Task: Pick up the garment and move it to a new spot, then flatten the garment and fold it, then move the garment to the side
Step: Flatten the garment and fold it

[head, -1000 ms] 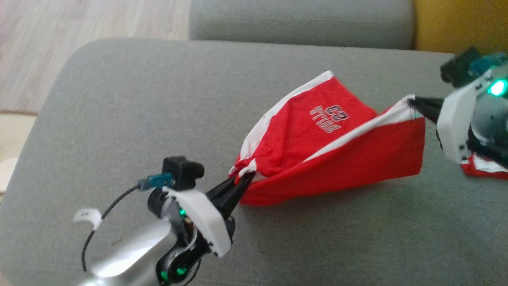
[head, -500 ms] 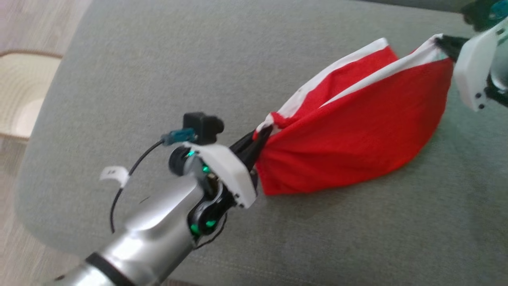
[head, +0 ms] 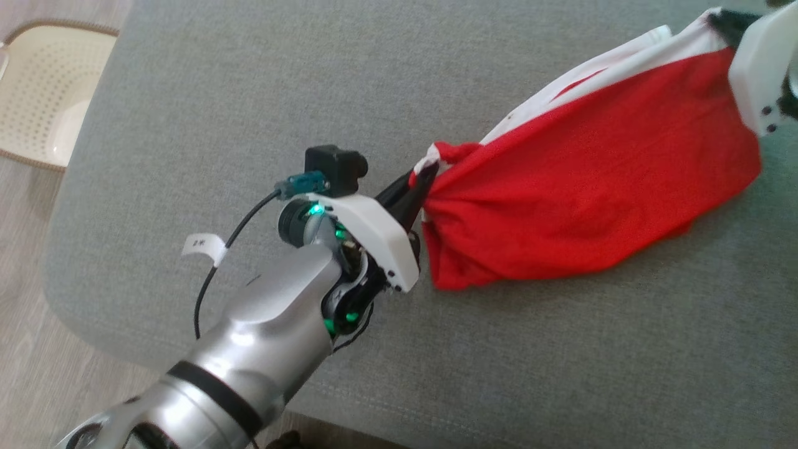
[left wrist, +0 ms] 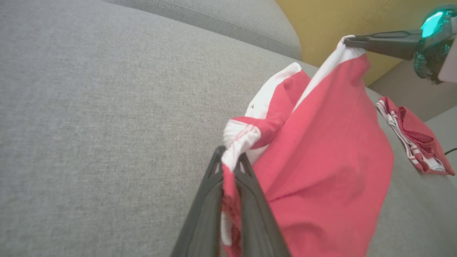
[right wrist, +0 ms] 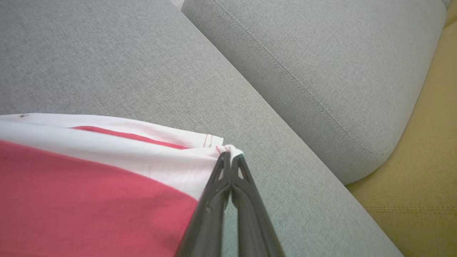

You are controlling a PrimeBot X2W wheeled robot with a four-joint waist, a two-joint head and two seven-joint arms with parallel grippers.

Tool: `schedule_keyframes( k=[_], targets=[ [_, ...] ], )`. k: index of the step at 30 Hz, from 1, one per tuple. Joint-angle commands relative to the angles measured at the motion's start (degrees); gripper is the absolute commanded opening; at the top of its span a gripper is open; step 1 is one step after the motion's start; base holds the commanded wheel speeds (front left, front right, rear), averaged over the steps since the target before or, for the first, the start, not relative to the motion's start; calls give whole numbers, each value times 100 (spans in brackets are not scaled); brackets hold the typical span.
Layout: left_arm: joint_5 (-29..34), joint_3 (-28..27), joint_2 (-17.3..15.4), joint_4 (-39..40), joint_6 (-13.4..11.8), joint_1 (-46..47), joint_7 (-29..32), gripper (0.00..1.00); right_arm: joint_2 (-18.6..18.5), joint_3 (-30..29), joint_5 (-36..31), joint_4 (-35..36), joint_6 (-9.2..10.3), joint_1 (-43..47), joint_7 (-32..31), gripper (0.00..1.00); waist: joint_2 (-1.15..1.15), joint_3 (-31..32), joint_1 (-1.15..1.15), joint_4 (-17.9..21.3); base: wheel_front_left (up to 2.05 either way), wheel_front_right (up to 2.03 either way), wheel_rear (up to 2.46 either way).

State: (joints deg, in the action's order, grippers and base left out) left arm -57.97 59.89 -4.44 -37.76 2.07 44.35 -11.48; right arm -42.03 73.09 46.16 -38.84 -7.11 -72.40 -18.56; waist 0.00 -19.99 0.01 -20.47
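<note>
The garment is red with white trim and hangs stretched between my two grippers, its lower edge sagging close to the grey sofa seat. My left gripper is shut on a bunched red-and-white corner; in the left wrist view the cloth is pinched between the left gripper's dark fingers. My right gripper is shut on the white-edged opposite corner at the upper right. The right wrist view shows the right gripper with fingertips closed on the garment's white hem.
A second red-and-white cloth lies folded on the seat beyond the garment. A grey back cushion and a yellow cushion border the seat. A beige perforated basket sits on the floor past the sofa's left edge.
The head camera has swung down and left. Both grippers keep their hold and have lowered the garment; its front red panel now covers the printed panel seen earlier.
</note>
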Motion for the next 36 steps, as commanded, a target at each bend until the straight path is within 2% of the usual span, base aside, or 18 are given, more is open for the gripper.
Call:
schedule_keyframes(
  k=[1,7,8,9,10,11,18,25,29,31,36],
  targets=[
    [18,-227,-41,29,27,309,-106,0,-16,-44,-54,-8,-37,-135,98,0,0,-78,-1,-59,0,0,0],
    [15,-238,72,-276,136,492,-200,0,97,-4,-106,-209,-37,-326,148,0,0,-258,-1,-104,0,0,0],
    [15,-235,83,-327,147,518,-210,12,118,0,-60,-251,-37,-326,136,0,0,-278,-1,-108,0,0,0],
    [13,-232,94,-377,156,541,-218,36,144,1,-7,-300,-37,-330,132,0,0,-298,-1,-108,0,0,0],
    [8,-230,104,-421,163,562,-227,66,173,2,40,-357,-37,-338,147,60,0,-316,-1,-106,0,0,0],
    [1,-227,112,-464,168,578,-234,100,202,3,92,-451,-37,-335,128,100,0,-329,-1,-101,0,0,0],
    [-17,-189,139,-715,171,650,-264,100,375,11,113,-832,-37,-274,229,100,0,-319,-1,-4,0,0,0],
    [-53,-446,120,-943,114,598,-331,100,592,-59,303,-1224,-37,-55,747,100,0,-24,-1,222,0,0,0],
    [-11,-677,-40,-999,49,476,-347,100,725,-167,450,-1243,-37,103,1313,100,0,274,-1,434,0,0,0],
    [192,-997,-228,-858,-138,359,-350,100,846,-318,547,-1251,-37,264,1919,100,0,531,-1,594,0,0,0],
    [598,-1654,-506,-405,-429,-86,-351,100,1030,-475,614,-1276,-37,675,2799,100,0,937,-1,871,0,0,0]
  ],
)
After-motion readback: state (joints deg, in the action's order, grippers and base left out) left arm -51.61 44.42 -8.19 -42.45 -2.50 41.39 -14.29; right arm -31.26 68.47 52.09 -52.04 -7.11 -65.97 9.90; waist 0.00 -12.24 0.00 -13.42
